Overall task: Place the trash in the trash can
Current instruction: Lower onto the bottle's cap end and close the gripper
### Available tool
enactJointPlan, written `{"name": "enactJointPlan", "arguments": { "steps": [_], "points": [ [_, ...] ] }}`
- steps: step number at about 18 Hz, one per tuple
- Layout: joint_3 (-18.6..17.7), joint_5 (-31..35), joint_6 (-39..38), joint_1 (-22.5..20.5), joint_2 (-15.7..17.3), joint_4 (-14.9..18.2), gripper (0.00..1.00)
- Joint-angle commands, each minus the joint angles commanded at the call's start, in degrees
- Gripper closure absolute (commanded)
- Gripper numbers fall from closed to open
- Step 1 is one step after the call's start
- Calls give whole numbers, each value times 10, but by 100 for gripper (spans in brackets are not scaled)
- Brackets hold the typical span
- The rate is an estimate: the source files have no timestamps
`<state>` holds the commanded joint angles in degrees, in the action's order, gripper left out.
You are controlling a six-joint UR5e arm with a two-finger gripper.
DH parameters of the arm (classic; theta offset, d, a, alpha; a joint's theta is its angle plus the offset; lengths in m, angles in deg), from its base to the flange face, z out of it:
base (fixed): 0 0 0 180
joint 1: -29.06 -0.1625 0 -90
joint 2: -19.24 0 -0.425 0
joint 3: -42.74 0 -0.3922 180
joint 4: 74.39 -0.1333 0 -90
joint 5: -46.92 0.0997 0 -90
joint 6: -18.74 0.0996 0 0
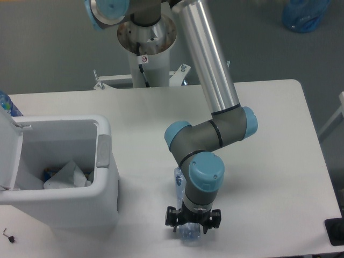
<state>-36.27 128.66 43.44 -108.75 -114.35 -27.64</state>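
The tool (192,224) sits low over the crushed bottle (183,207) near the table's (269,161) near edge; whether its fingers pinch cannot be told. The slick bottle might squirt sideways, missing the trash can (102,161) at left.

The gripper (192,220) is hanging low over the near edge of the table (269,177), right above the bottle (185,230), which is lying on the table directly beneath it. One end of the bottle is sticking out in front of the tool toward the table's near edge, and the other is running back behind it, under the arm's wrist. The trash can (102,188) is standing on the table well to the left of the gripper with its lid (9,156) standing open at its far left side. A wrapper (67,174) is lying inside the can. The arm's base post (146,51) is standing far behind the gripper, beyond the table's back edge.
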Motion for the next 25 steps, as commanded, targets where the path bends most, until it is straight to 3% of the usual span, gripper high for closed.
{"name": "enactJointPlan", "arguments": {
  "steps": [2, 25],
  "points": [
    [0, 0, 0, 0, 2, 0, 30],
    [0, 0, 7, 0, 18, 0, 44]
  ]
}}
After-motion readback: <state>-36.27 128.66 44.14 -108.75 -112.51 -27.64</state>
